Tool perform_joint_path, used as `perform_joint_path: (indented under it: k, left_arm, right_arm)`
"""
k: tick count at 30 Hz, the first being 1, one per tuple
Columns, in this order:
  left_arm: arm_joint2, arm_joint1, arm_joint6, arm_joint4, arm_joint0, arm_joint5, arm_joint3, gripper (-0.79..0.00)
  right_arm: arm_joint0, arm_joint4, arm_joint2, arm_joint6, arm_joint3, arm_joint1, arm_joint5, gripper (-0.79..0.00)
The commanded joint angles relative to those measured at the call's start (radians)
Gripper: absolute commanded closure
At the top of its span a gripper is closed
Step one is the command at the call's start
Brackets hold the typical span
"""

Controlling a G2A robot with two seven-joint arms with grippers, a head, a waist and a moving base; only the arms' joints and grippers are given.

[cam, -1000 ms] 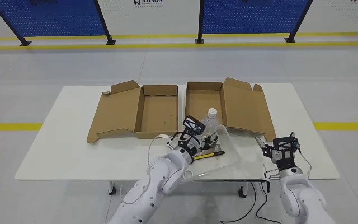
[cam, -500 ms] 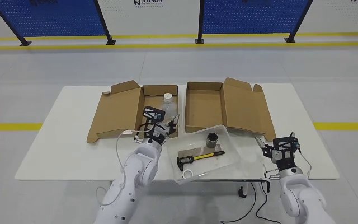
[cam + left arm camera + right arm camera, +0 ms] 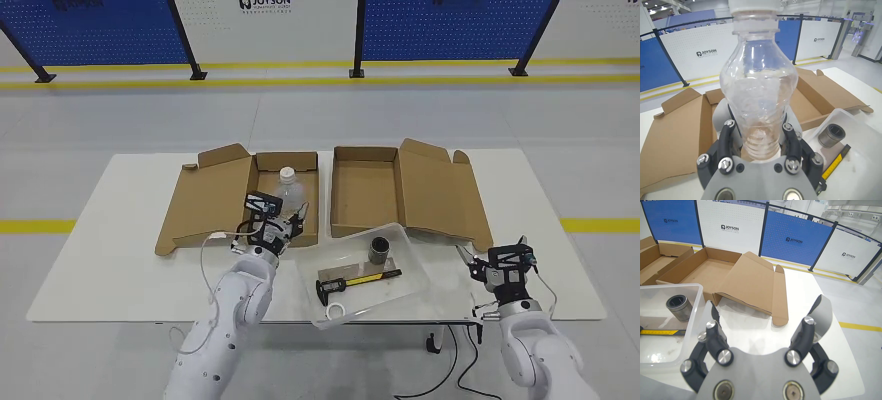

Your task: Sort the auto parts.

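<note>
Right, the clear, white-capped plastic bottle (image 3: 758, 98) is pinched near its base by the left gripper (image 3: 758, 130), over the open brown cardboard box (image 3: 305, 205) ahead; released there, it may topple. Right gripper (image 3: 764, 308) spread, empty.

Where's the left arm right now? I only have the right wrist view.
Observer: Over the left cardboard box. The left claw is shut on a clear plastic bottle.
Operator: Upright?
Observer: Yes, with its white cap on top, gripped low on the body. It is held clear of the box floor.
Operator: Anything in front of me that I'm missing?
Observer: The yellow scale you see belongs to a caliper lying in the clear tray. A small white ring lies at the tray's near corner.
</note>
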Motion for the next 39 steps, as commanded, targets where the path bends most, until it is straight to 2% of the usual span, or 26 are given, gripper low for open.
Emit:
perform_joint_path:
  k: [1,8,14,20,26,31,32,33,35,36,37,38,39]
  left_arm:
    - [0.000,0.000,0.000,0.000,0.000,0.000,0.000,0.000]
    - [0.007,-0.002,0.001,-0.011,0.005,0.002,0.008,0.000]
    - [0.035,-0.013,0.027,0.001,-0.052,0.076,0.092,0.000]
    - [0.038,-0.024,0.088,0.004,-0.129,0.149,0.246,0.000]
    - [0.052,-0.034,0.131,0.007,-0.209,0.164,0.425,0.000]
    - [0.063,-0.042,0.160,0.011,-0.259,0.177,0.540,0.000]
    - [0.064,-0.044,0.166,0.007,-0.267,0.180,0.558,-0.012]
    - [0.065,-0.046,0.176,0.003,-0.275,0.183,0.575,-0.062]
    - [0.067,-0.049,0.191,0.005,-0.289,0.192,0.608,0.000]
    - [0.067,-0.050,0.198,0.003,-0.295,0.197,0.622,-0.009]
    - [0.067,-0.051,0.207,0.000,-0.301,0.202,0.636,-0.071]
    - [0.067,-0.053,0.215,0.002,-0.307,0.211,0.649,-0.148]
    - [0.066,-0.054,0.224,0.003,-0.313,0.219,0.661,-0.274]
  right_arm:
    - [0.000,0.000,0.000,0.000,0.000,0.000,0.000,-0.785]
    - [0.000,0.000,0.000,0.000,0.000,0.000,0.000,-0.785]
    - [0.000,0.000,0.000,0.000,0.000,0.000,0.000,-0.785]
    - [0.000,0.000,0.000,0.000,0.000,0.000,0.000,-0.785]
    - [0.000,0.000,0.000,0.000,0.000,0.000,0.000,-0.785]
    - [0.000,0.000,0.000,0.000,0.000,0.000,0.000,-0.785]
    - [0.000,0.000,0.000,0.000,0.000,0.000,0.000,-0.785]
    - [0.000,0.000,0.000,0.000,0.000,0.000,0.000,-0.785]
    - [0.000,0.000,0.000,0.000,0.000,0.000,0.000,-0.785]
    - [0.000,0.000,0.000,0.000,0.000,0.000,0.000,-0.785]
    - [0.000,0.000,0.000,0.000,0.000,0.000,0.000,-0.785]
    - [0.000,0.000,0.000,0.000,0.000,0.000,0.000,-0.785]
    - [0.000,0.000,0.000,0.000,0.000,0.000,0.000,-0.785]
